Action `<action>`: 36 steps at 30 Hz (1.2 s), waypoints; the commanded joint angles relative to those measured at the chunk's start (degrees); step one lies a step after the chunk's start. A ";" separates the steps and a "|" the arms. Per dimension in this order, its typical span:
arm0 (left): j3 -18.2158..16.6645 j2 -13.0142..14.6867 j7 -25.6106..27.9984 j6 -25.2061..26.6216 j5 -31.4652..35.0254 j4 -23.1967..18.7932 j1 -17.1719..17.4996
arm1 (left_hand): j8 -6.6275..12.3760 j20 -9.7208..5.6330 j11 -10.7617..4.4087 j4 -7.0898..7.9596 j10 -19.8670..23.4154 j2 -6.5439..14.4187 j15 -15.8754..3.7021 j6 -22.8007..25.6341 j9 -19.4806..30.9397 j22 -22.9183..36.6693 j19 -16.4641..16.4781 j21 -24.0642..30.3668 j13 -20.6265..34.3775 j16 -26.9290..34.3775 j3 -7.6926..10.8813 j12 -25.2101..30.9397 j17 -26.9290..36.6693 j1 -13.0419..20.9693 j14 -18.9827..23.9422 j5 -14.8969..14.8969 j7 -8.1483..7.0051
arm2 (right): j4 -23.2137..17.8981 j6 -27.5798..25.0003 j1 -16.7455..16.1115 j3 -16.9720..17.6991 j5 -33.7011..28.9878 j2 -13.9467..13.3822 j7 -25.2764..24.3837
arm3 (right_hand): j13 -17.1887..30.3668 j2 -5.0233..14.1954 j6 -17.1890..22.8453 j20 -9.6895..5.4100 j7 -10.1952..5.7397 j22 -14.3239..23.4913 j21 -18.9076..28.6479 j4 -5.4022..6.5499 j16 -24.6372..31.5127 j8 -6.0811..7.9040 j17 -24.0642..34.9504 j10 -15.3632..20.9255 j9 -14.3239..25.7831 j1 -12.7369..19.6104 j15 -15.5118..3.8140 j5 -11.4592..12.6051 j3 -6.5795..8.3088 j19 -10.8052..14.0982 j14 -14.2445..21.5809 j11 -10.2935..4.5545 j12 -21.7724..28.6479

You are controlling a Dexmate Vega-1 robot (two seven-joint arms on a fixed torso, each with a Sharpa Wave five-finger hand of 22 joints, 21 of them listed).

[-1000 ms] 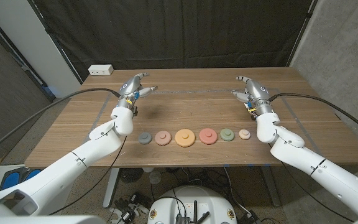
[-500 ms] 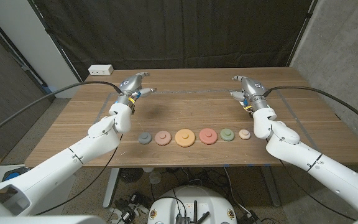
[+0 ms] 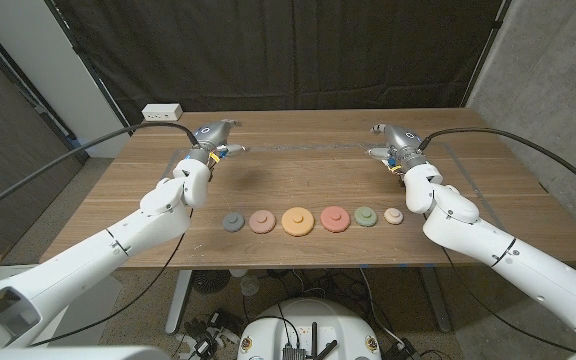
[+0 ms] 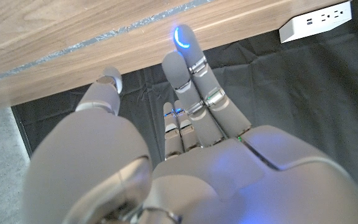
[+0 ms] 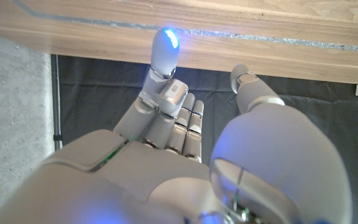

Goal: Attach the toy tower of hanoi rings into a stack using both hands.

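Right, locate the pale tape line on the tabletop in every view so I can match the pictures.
Head view: the tape line runs across the far part of the table, between the left hand and the right hand.
Left wrist view: it runs slantwise over the wood.
Right wrist view: it crosses the wood.
Shared landmark: the black curtain behind the table's far edge.

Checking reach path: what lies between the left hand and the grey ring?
In the head view, only bare wooden table lies between the left hand and the grey ring.
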 commanded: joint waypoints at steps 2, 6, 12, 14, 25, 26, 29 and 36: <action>1.13 1.30 -7.69 3.71 1.55 -1.64 -1.51 | 0.20 -1.48 -0.15 -0.13 0.81 0.12 -0.68 0.64 0.14 0.07 -0.22 0.56 0.25 0.41 -0.22 0.42 -0.02 1.26 0.19 0.50 -0.25 | -2.84 -7.83 3.58 -3.07 1.71 -1.52 7.18 | 0.36 -0.41 0.05 -0.07 0.07 -0.04 0.25 0.13 -0.04 0.23 0.07 -0.09 0.31 0.00 -4.74 -0.18 0.53 -0.12 -0.43 0.22 0.02; 0.82 1.56 -8.54 3.85 0.76 -1.67 -1.38 | 0.38 -1.48 -0.17 -0.12 1.06 0.16 -0.68 1.07 0.19 -0.01 -0.26 0.69 0.35 0.51 -0.36 0.52 -0.21 1.49 0.16 0.56 -0.18 | -2.91 -8.69 4.36 -3.78 2.41 -1.90 7.91 | 0.45 -0.40 0.05 -0.07 -0.03 -0.27 0.12 0.13 -0.07 0.27 0.06 -0.04 0.42 -0.01 -4.73 -0.16 0.60 -0.41 -0.59 0.20 0.09; 0.88 1.79 -9.53 4.27 0.52 -1.88 -1.68 | 0.38 -1.46 -0.18 -0.11 1.05 0.26 -0.68 1.06 0.30 -0.19 -0.36 1.02 0.62 0.93 -0.67 0.52 -0.42 2.13 0.13 0.72 -0.14 | -2.87 -9.76 5.59 -5.09 2.73 -2.03 8.22 | 0.56 -0.39 0.01 -0.07 -0.05 -0.41 0.08 0.14 -0.13 0.30 0.05 -0.01 0.53 -0.03 -4.71 -0.14 0.66 -0.60 -0.81 -0.01 0.17; 0.75 1.78 -9.28 4.11 0.36 -1.90 -1.60 | 0.37 -1.45 -0.11 -0.09 1.10 0.29 -0.68 1.03 0.31 -0.23 -0.39 1.08 0.66 1.13 -0.74 0.54 -0.35 2.22 0.25 0.75 -0.17 | -2.83 -9.64 5.67 -5.24 2.88 -2.05 7.79 | 0.60 -0.39 -0.04 -0.07 -0.05 -0.47 0.07 0.14 -0.16 0.30 0.04 0.00 0.56 -0.04 -4.71 -0.12 0.69 -0.67 -0.89 -0.10 0.19; 0.43 1.90 -8.46 3.68 -0.20 -1.79 -1.09 | 0.52 -1.42 -0.47 0.02 1.46 0.45 -0.69 1.42 0.42 -0.45 -0.48 1.60 1.05 1.61 -1.25 0.66 -0.74 2.81 0.17 0.90 -0.15 | -2.84 -10.03 6.13 -5.93 3.90 -2.44 7.02 | 0.88 -0.28 0.02 -0.07 0.15 -0.68 0.14 0.15 -0.28 0.42 -0.01 0.10 0.81 -0.02 -4.73 -0.03 0.88 -0.98 -1.35 -0.11 0.36; 0.46 1.90 -8.50 3.75 -0.20 -1.79 -1.09 | 0.50 -1.43 -0.48 0.04 1.41 0.47 -0.68 1.39 0.43 -0.48 -0.48 1.66 1.10 1.62 -1.31 0.64 -0.85 2.86 0.13 0.92 -0.10 | -2.85 -10.23 6.19 -6.00 3.93 -2.40 6.95 | 0.89 -0.28 -0.01 -0.07 0.19 -0.69 0.14 0.15 -0.28 0.42 -0.01 0.06 0.82 -0.02 -4.73 -0.03 0.89 -0.99 -1.36 -0.13 0.34; 0.45 1.91 -8.35 3.72 -0.25 -1.75 -1.04 | 0.51 -1.42 -0.42 0.08 1.40 0.53 -0.69 1.41 0.44 -0.53 -0.47 1.77 1.17 1.75 -1.42 0.63 -0.90 2.94 0.17 0.94 -0.09 | -2.88 -10.03 6.24 -6.08 4.17 -2.59 6.76 | 0.94 -0.24 -0.10 -0.07 0.19 -0.63 0.27 0.16 -0.28 0.40 -0.01 0.06 0.86 -0.03 -4.73 -0.01 0.92 -0.94 -1.41 -0.06 0.37; 0.18 2.26 -8.02 3.98 -0.41 -2.31 -0.53 | 0.48 -1.37 -0.30 0.21 1.51 0.69 -0.69 1.41 0.48 -0.72 -0.54 2.07 1.39 2.18 -1.76 0.66 -0.95 3.06 0.25 1.00 -0.09 | -3.78 -8.57 5.15 -5.63 4.64 -3.68 5.60 | 0.77 0.17 4.78 -0.07 -2.80 -0.78 1.08 0.37 -0.47 1.95 -0.18 0.55 0.68 -0.55 -4.82 0.17 1.05 -0.80 -1.55 -0.62 0.35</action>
